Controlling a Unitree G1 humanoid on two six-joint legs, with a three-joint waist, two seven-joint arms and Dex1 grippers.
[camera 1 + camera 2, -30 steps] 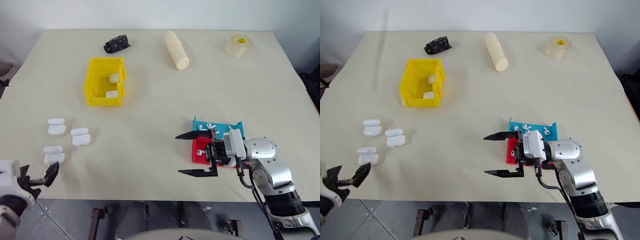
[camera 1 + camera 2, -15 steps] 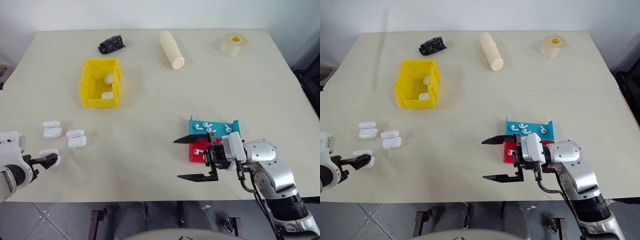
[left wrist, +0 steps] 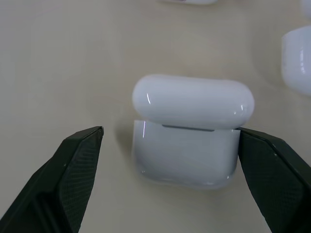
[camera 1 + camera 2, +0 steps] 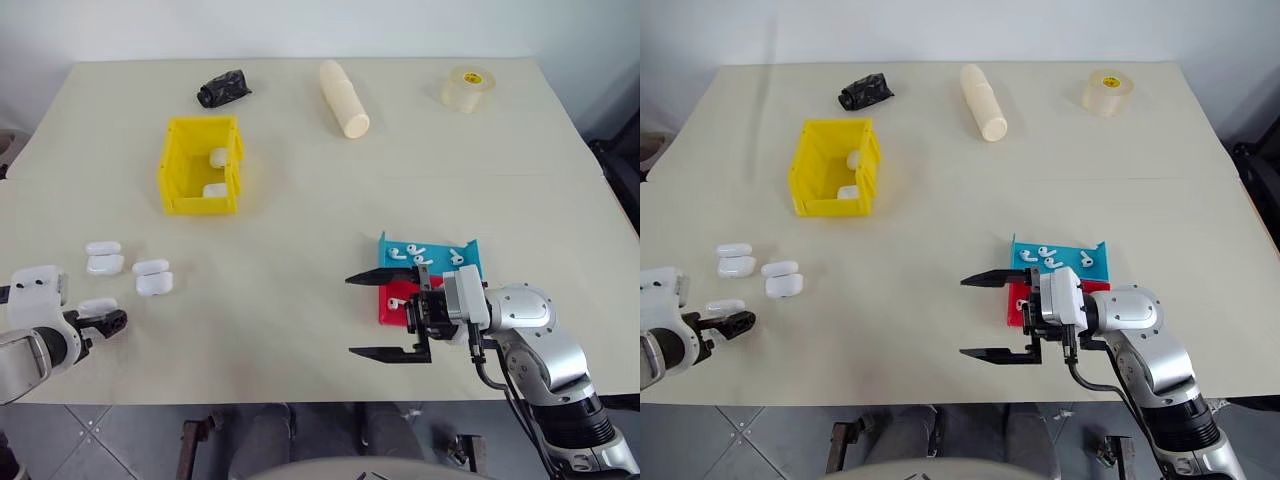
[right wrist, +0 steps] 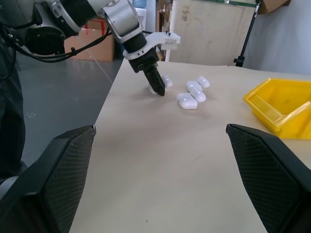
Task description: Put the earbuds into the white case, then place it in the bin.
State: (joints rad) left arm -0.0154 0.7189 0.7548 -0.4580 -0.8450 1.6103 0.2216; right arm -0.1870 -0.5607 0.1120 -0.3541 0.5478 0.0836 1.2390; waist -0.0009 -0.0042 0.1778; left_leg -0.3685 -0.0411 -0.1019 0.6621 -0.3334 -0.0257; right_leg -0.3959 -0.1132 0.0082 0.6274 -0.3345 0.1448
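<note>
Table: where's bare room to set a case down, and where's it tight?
Free: the wide middle of the beige table, between the yellow plastic bin, the white cases and the blue tray; also the far right. Crowded: near-left cases around the left gripper, and the trays by the right gripper.

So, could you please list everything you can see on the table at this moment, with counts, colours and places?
bin: one, yellow, far left part of table; two white cases inside
white cases: three, open-lidded, near left; the nearest lies between the left gripper's fingers
blue tray: one, near right, earbuds inside
red tray: one, just in front of the blue tray, an earbud inside
black bundle: one, far left
cream cylinder: one, far centre
tape roll: one, clear yellowish, far right
left gripper: open
right gripper: open, empty
</note>
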